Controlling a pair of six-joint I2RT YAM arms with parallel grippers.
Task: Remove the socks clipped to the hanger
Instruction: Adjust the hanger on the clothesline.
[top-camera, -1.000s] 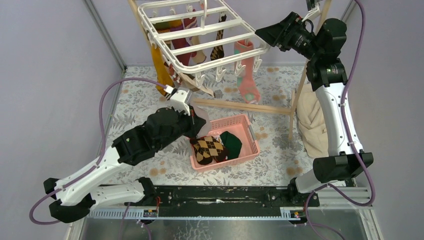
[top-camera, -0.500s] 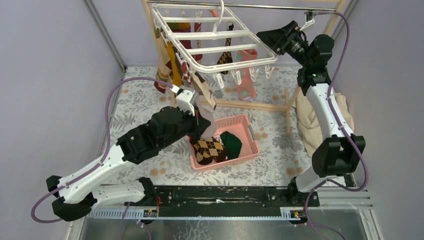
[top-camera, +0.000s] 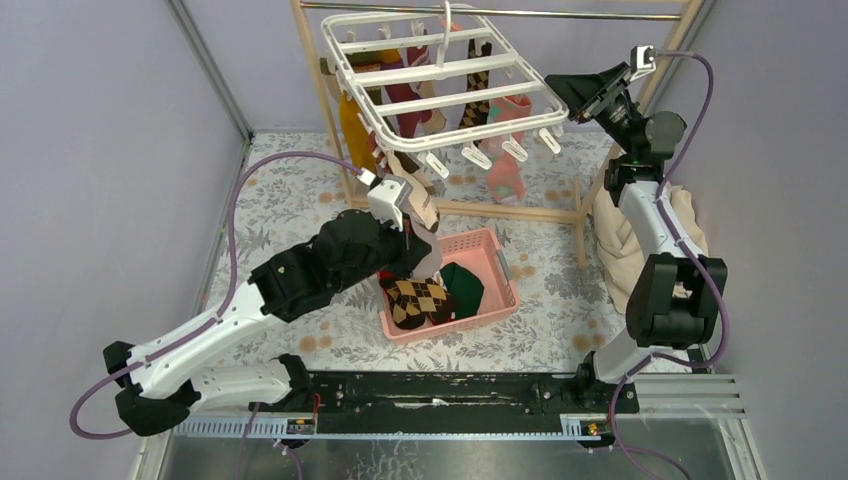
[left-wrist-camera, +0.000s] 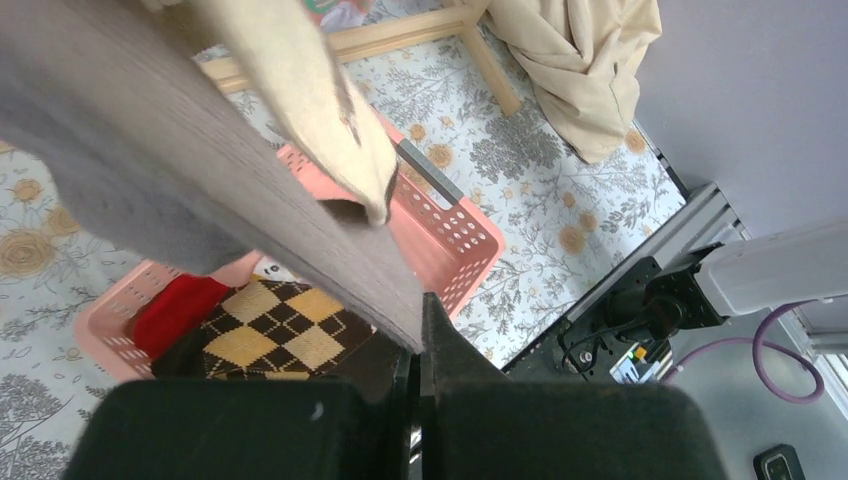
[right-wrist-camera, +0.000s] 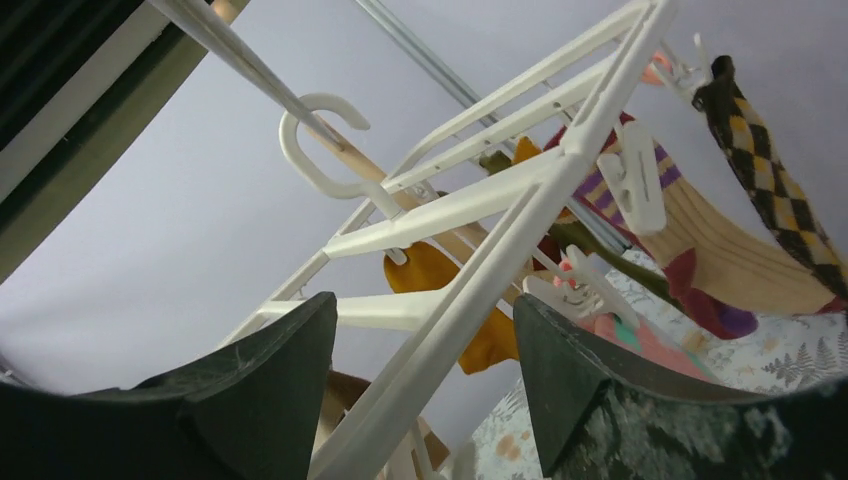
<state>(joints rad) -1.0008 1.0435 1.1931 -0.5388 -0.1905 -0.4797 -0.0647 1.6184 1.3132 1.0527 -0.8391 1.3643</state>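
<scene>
Tilted hanger (top-camera: 437, 67), long axis left-right, rim between released right end effector (top-camera: 565, 98) fingers; left end effector (left-wrist-camera: 418, 340) clenching grey sock (left-wrist-camera: 200, 180).

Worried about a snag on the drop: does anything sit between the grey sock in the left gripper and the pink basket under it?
Nothing visible does. The left gripper is shut on the grey sock above the open pink basket, which holds an argyle sock, a red sock and a green sock.

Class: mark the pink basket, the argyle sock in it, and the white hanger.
pink basket (top-camera: 462, 241): top external view, far rim.
argyle sock (top-camera: 420, 300): top external view, middle.
white hanger (right-wrist-camera: 440, 213): right wrist view, crossbar.
</scene>
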